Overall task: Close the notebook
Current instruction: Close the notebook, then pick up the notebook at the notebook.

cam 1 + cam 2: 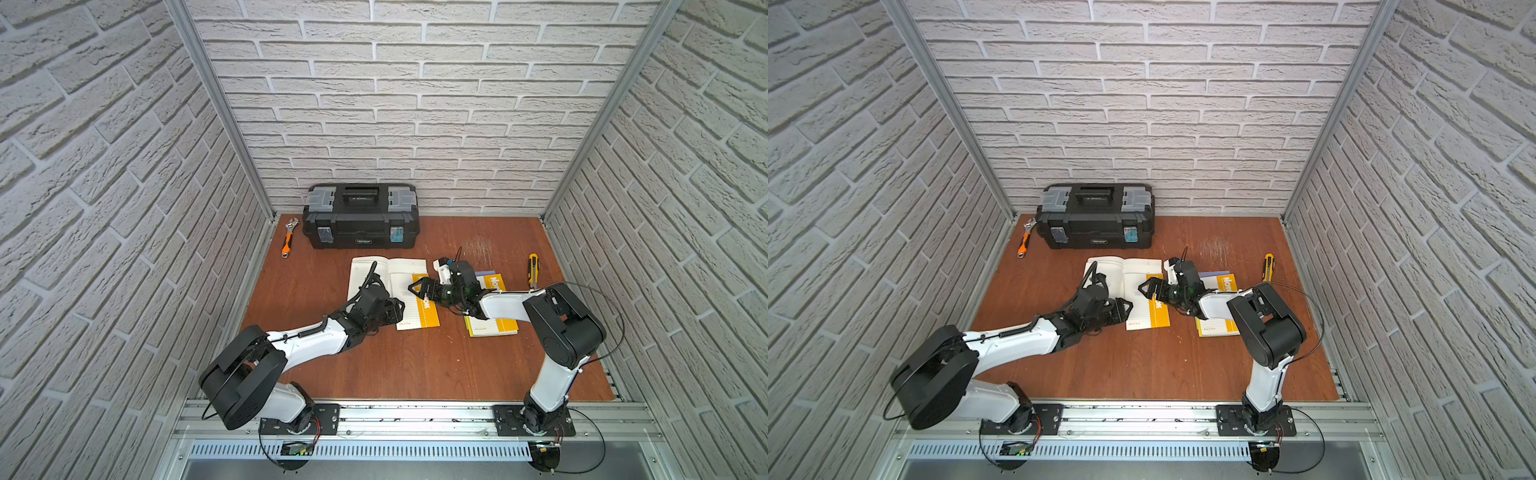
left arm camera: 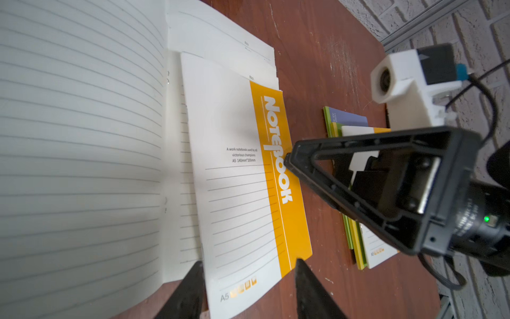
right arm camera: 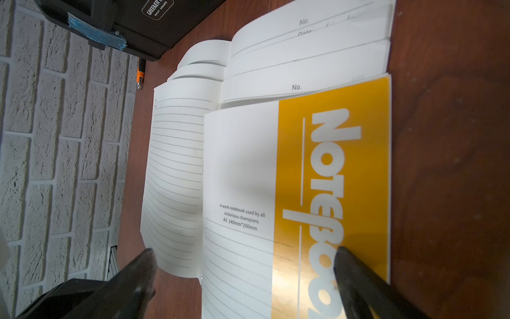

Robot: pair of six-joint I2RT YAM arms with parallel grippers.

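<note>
Your left gripper [image 2: 249, 265] sits low at the near edge of the open notebook [image 1: 399, 274], jaws about half apart, straddling the bottom edge of its white-and-yellow cover [image 2: 237, 193] with nothing clamped. Your right gripper [image 3: 244, 250] is spread wide and empty, and one fingertip [image 2: 288, 163] seems to be resting on the cover's yellow band [image 3: 358, 165]. The notebook lies on the wooden table [image 1: 374, 365] in front of the toolbox [image 1: 360, 216], lined pages spread to one side and the cover face up over fanned, uneven sheets on the other. If you pinch and lift while that right fingertip pins the band, the cover is likely to buckle or crease. A shallow bite may catch the cover alone, leaving loose sheets to fold under. A sideways push could slide the book into the stack of notebooks [image 1: 494, 326] just beside it, and your two grippers are close enough to clash.
</note>
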